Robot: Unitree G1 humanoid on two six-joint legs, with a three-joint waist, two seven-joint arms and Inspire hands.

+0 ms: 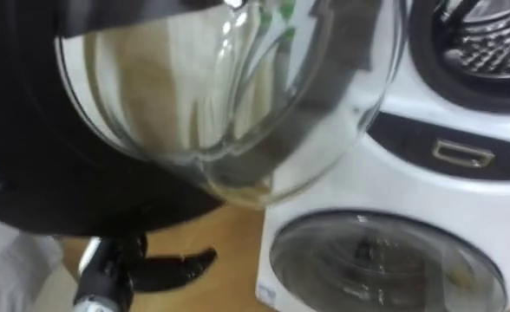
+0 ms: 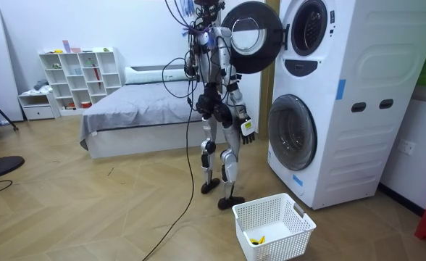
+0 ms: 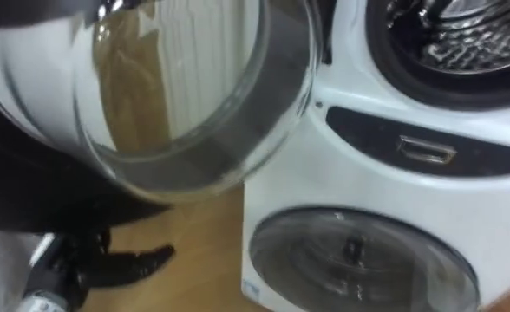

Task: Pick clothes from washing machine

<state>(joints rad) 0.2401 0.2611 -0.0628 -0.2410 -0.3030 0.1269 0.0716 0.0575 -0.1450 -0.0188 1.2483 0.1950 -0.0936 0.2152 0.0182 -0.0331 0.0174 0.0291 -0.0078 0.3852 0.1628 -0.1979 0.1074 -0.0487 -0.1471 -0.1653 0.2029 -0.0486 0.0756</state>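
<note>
I stand beside a stacked pair of white machines. The upper washing machine's round glass door (image 1: 229, 95) is swung open close in front of me. Behind it, at the top right, is the open steel drum (image 1: 489, 43), with no cloth to be seen in the part that shows. My left hand (image 1: 173, 267) is held out almost level with straight fingers and holds nothing; in the room view the right hand (image 2: 245, 129) hangs between me and the machines. My right hand (image 2: 202, 107) hangs low beside my leg.
The lower machine (image 1: 385, 260) has its round door shut. A white laundry basket (image 2: 296, 225) stands on the wooden floor by my feet, with a small yellow thing (image 2: 256, 239) in it. A bed (image 2: 140, 116) and white shelves (image 2: 79, 76) stand behind me.
</note>
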